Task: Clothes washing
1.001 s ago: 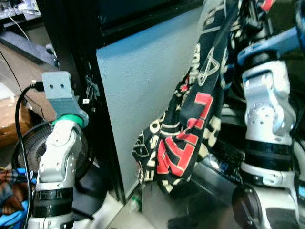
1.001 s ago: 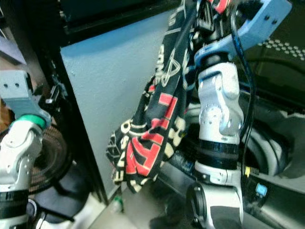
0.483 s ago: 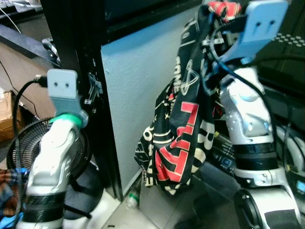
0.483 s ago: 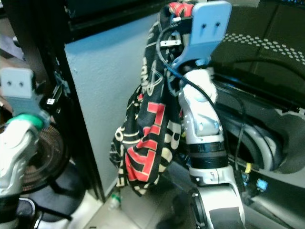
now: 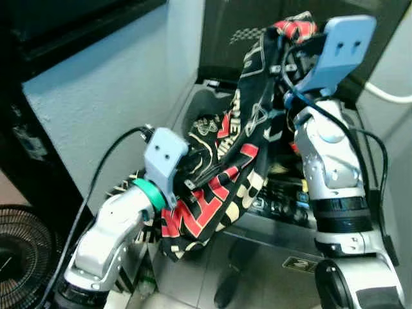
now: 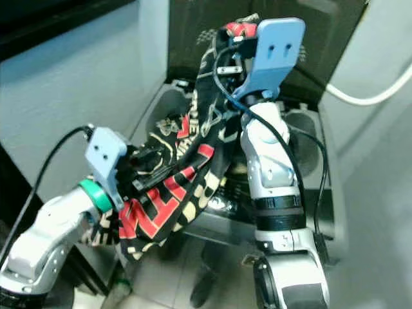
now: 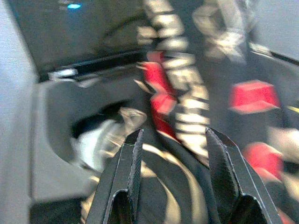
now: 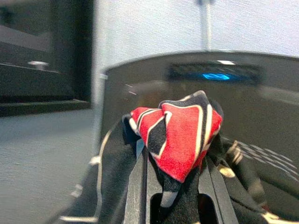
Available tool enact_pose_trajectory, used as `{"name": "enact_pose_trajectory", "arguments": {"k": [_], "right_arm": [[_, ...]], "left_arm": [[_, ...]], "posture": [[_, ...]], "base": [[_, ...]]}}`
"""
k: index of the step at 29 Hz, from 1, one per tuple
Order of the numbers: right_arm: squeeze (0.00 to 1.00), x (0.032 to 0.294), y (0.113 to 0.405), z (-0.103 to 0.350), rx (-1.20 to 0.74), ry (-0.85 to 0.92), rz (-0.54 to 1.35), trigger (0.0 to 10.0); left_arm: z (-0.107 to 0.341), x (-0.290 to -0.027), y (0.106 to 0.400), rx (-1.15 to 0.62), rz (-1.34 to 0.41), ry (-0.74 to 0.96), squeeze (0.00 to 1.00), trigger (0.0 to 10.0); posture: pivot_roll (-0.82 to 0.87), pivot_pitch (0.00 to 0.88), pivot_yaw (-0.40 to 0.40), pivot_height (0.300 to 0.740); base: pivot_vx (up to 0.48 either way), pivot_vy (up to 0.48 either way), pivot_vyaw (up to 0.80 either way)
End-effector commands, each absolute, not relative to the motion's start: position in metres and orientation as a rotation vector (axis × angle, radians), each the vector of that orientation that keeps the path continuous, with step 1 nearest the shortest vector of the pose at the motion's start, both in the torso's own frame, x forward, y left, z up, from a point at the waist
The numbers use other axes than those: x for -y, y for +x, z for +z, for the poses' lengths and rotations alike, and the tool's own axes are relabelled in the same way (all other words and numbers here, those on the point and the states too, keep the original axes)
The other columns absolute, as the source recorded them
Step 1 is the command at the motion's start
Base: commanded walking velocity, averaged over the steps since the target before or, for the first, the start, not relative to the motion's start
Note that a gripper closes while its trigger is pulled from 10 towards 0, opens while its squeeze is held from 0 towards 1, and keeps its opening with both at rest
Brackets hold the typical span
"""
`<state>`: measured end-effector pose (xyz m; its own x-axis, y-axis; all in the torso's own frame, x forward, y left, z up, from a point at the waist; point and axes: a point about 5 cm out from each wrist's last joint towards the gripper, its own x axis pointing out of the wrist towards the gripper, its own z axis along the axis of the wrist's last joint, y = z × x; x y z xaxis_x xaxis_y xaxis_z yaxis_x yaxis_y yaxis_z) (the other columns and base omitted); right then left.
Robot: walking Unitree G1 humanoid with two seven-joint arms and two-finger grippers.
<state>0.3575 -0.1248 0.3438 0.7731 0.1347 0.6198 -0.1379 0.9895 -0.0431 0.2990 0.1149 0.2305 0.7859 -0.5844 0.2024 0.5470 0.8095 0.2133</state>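
The left gripper (image 7: 170, 154), fingers spread, now reaches into the black, red and cream patterned cloth (image 5: 219, 187) that the right gripper (image 8: 175, 154) clamps high above the open dark-grey top-loading washing machine (image 6: 309, 129), so loading looks close.

**Camera setup, four views**

Head stereo pair: looks forward and down from above both arms, at mid range. Both eyes share the open top-loading washer (image 5: 257, 212), the pale blue wall (image 5: 96, 96) and the black-red patterned garment (image 6: 174, 187); the right eye's framing sits slightly further to the robot's right.

Left wrist: looks along its two black fingers (image 7: 131, 168), very near the garment, blurred, facing the washer's dark opening.

Right wrist: looks along its fingers (image 8: 140, 186), close on a bunched red fold of the garment, the washer lid (image 8: 187, 93) and wall behind.
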Motion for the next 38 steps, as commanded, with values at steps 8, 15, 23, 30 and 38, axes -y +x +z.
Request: {"name": "enact_pose_trajectory", "arguments": {"k": [8, 15, 23, 30, 38], "right_arm": [[0.0, 0.127, 0.357, 0.347, 0.691, 0.013, 0.144, 10.0], [0.0, 0.125, 0.357, 0.346, 0.689, 0.017, 0.14, 10.0], [0.0, 0.12, 0.359, 0.355, 0.707, 0.041, 0.146, 10.0], [0.0, 0.078, 0.345, 0.399, 0.763, 0.213, 0.42, 10.0], [0.0, 0.064, 0.358, 0.353, 0.592, 0.118, 0.482, 10.0]], "left_arm": [[0.25, -0.176, 0.326, 0.305, -0.035, 0.204, 0.0, 10.0], [0.256, -0.211, 0.323, 0.328, 0.177, 0.213, 0.0, 10.0], [0.258, -0.214, 0.322, 0.338, 0.203, 0.213, 0.0, 10.0], [0.251, -0.202, 0.323, 0.299, 0.137, 0.2, 0.0, 10.0], [0.251, -0.201, 0.321, 0.303, 0.146, 0.19, 0.0, 10.0]], "posture": [[0.12, 0.018, 0.035, 0.74], [0.13, 0.023, 0.025, 0.74], [0.13, 0.023, 0.025, 0.74], [0.13, 0.026, 0.015, 0.74], [0.14, 0.032, -0.005, 0.74]], "base": [[0.0, 0.0, -0.8], [0.0, 0.0, -0.8], [0.0, 0.0, -0.8], [0.0, 0.0, -0.69], [0.0, 0.0, 0.0]]}}
